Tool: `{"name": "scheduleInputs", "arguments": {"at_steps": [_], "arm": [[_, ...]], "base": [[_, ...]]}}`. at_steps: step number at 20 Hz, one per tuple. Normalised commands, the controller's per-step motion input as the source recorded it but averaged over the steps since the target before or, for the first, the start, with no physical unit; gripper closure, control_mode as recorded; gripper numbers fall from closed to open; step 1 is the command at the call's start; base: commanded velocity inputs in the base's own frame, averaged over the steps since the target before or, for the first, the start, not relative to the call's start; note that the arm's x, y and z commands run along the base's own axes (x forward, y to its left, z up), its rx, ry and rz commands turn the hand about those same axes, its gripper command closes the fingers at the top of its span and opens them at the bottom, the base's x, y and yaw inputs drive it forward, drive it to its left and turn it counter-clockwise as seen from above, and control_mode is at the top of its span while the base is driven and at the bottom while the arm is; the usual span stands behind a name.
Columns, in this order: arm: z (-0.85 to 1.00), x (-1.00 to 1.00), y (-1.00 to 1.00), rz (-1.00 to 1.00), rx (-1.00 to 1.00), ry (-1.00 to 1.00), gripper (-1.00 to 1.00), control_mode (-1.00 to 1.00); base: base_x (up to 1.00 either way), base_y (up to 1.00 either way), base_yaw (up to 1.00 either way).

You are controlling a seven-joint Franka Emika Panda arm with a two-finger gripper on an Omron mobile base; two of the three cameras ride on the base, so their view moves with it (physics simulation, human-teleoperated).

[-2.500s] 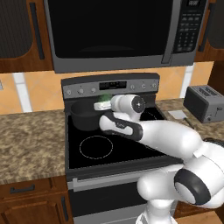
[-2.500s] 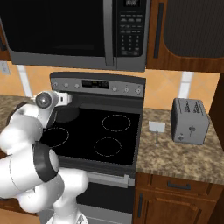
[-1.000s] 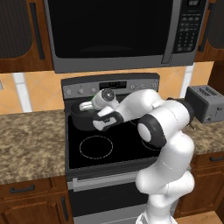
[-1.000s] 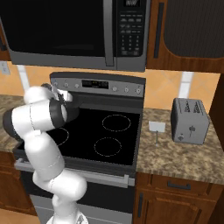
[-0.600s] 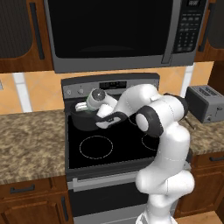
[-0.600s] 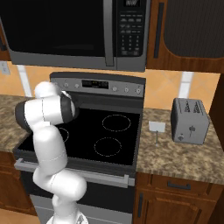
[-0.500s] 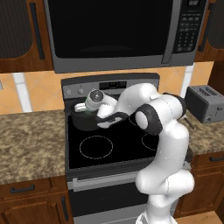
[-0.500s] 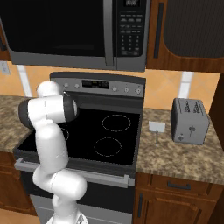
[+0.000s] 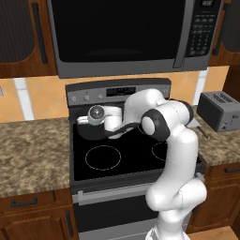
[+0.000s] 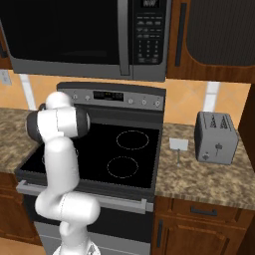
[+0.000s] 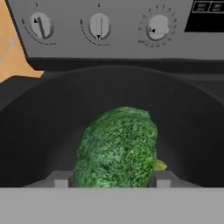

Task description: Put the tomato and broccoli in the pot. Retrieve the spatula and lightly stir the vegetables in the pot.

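Broccoli held over the pot

The gripper [image 11: 112, 180] grips the broccoli [image 11: 117, 148] between its fingertips, inside the rim of the dark pot [image 11: 39, 127] on the stove's [image 9: 140, 150] back-left burner, below the knobs [image 11: 99, 25].

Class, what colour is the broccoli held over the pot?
Bright green, with a mottled floret texture; the broccoli shows best in the hand view.
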Motion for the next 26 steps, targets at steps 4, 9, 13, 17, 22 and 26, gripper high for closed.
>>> {"name": "scheduleInputs", "arguments": {"at_steps": [4, 9, 13, 17, 22, 26], "arm": [[0.5, 0.12, -0.04, -0.09, 0.02, 0.0, -1.0, -1.0], [0.97, -0.03, -0.12, -0.07, 0.11, 0.0, -1.0, -1.0], [1.0, -0.64, -0.16, -0.01, 0.02, -0.03, -1.0, -1.0], [0.97, -0.99, -0.2, 0.0, 0.0, -0.06, -1.0, -1.0], [1.0, -1.0, -0.39, 0.0, 0.0, 0.02, -1.0, -1.0], [0.87, -1.0, -0.6, 0.0, 0.02, 0.17, -1.0, -1.0]], "base": [[0.0, 0.0, 0.0], [0.0, 0.0, 0.0], [0.0, 0.0, 0.0], [0.0, 0.0, 0.0], [0.0, 0.0, 0.0], [0.0, 0.0, 0.0]]}}
